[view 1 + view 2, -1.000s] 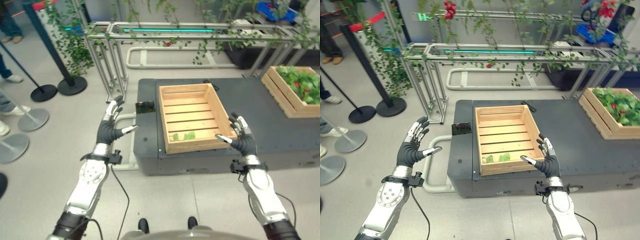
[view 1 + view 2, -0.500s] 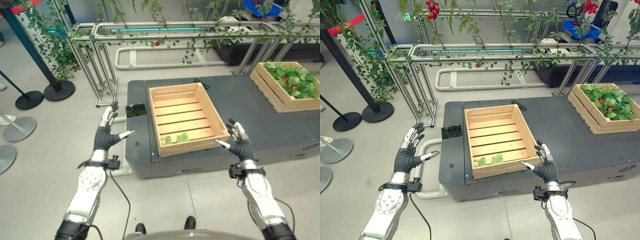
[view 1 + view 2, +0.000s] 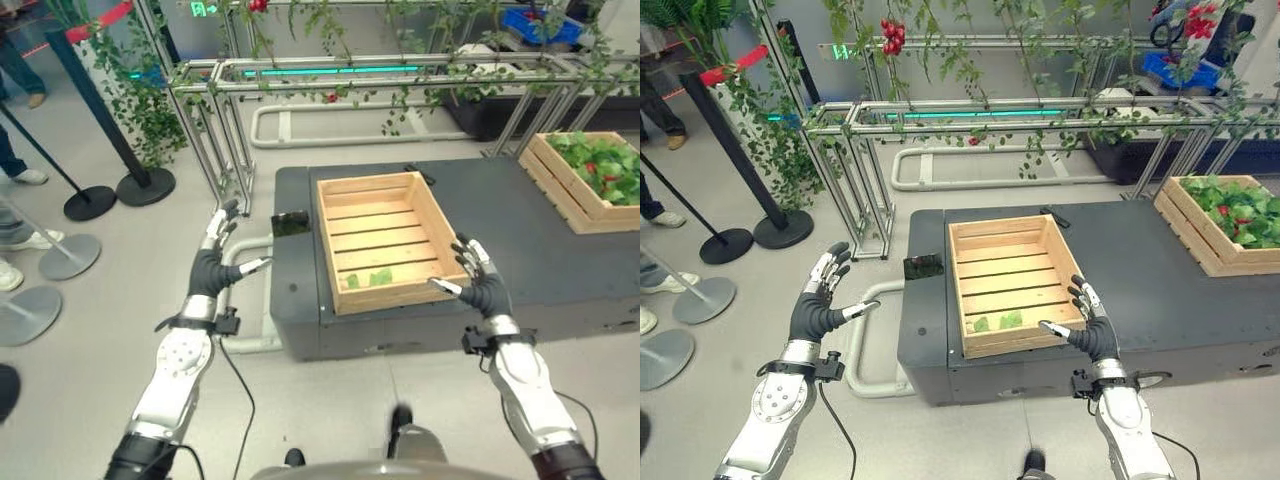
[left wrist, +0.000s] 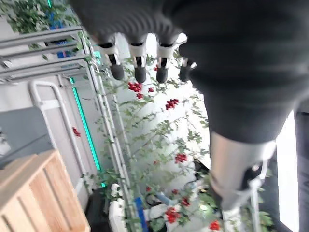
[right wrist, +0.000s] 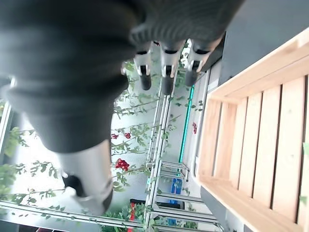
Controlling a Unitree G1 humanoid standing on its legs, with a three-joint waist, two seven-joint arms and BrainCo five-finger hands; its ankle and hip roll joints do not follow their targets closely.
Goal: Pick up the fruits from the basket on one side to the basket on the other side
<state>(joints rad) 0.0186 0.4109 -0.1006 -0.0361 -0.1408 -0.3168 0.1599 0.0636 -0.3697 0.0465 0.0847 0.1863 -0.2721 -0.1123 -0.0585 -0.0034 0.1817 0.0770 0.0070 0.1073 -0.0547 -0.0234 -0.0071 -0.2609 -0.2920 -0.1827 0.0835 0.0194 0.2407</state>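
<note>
Left eye view gives me the dark platform point(image 3: 520, 230) as the biggest thing, a low grey-black block with a flat top, lying across in front of me. Behind it runs a metal frame point(image 3: 380, 75) hung with leafy vines and red fruit clusters.

On the platform sits the near crate point(image 3: 385, 240), pale slatted wood, rectangular, its long axis running away from me and turned slightly, the far end leaning to my left. Inside I see bare slats and two small green leaves point(image 3: 368, 279) by the near wall. No fruit shows in it.

At the platform's far right stands the second crate point(image 3: 590, 180), the same pale wood, its long axis angled away to the left. It is heaped with green leaves, and small red fruits point(image 3: 598, 168) sit among them.

My right hand point(image 3: 480, 285) hovers at the near crate's near right corner, fingers spread and straight, holding nothing. My left hand point(image 3: 215, 262) is raised well left of the platform, over the floor, fingers straight too, thumb out, empty.

A small dark object point(image 3: 292, 222) lies on the platform just left of the near crate.
</note>
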